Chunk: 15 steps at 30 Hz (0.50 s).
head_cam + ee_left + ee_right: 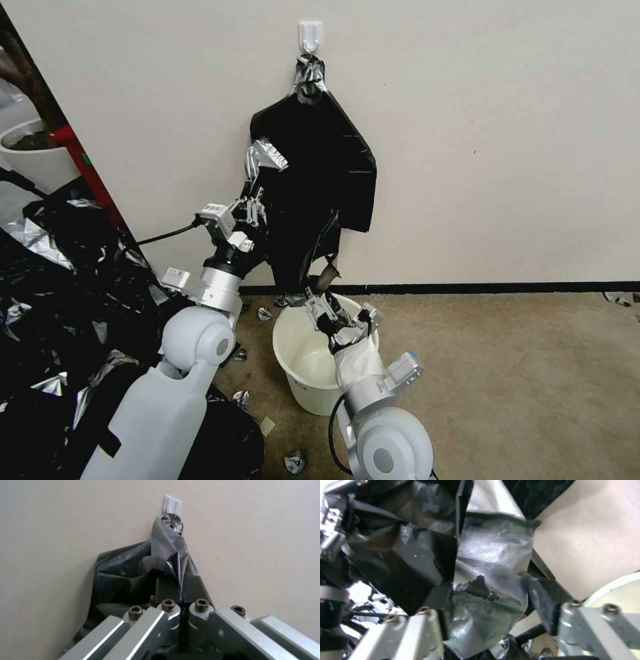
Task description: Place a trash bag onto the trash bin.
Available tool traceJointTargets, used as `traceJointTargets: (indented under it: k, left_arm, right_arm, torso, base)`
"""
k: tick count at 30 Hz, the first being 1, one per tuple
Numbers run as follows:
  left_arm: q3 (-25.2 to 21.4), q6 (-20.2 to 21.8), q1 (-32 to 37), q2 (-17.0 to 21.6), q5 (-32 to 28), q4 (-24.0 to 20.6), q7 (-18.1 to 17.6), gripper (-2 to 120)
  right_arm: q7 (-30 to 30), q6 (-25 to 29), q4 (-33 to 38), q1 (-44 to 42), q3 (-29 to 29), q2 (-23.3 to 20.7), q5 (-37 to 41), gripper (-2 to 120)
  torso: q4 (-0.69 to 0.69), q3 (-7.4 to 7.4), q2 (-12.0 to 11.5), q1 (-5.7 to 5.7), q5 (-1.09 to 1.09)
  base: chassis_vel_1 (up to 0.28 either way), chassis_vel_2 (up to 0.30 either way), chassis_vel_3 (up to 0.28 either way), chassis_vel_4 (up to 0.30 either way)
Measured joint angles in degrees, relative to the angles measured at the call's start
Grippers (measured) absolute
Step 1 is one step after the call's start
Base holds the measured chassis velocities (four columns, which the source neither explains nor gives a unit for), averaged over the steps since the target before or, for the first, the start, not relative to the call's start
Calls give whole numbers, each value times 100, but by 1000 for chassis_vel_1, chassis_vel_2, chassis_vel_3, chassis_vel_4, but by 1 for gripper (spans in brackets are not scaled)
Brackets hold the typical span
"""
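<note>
A flat black film bundle [327,173] with a twisted silvery neck hangs from a white wall hook [311,35]. At its left edge my left gripper [256,200] is shut on a fold of the trash bag [265,157], thin black film with a silvery flap. In the left wrist view the pinched film [166,552] runs up from the left gripper [181,590] toward the hook [172,503]. The cream-white trash bin [313,393] stands on the carpet below. Above its rim my right gripper [327,301] is open, and the film's grey lower end [490,562] hangs between its fingers [540,600].
A big heap of black and silvery film [60,287] fills the left side. A white pot with soil [27,153] and a red post [87,173] stand behind it. Film scraps [293,460] lie around the bin. Bare carpet [507,373] stretches to the right.
</note>
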Motion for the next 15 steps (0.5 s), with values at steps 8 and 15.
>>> traceJointTargets:
  k: [8,15]
  left_arm:
    - [34,-7,-20,-58,23,98,-2,0]
    - [37,-79,-29,-95,166,255,-12,0]
  right_arm:
    - [-202,-94,-90,202,-6,12,-20,23]
    - [-400,-35,-200,438,-37,-129,-191,0]
  torso:
    - [1,0,0,0,1]
    - [1,0,0,0,1]
  base:
    - [0,0,0,0]
    - [0,0,0,0]
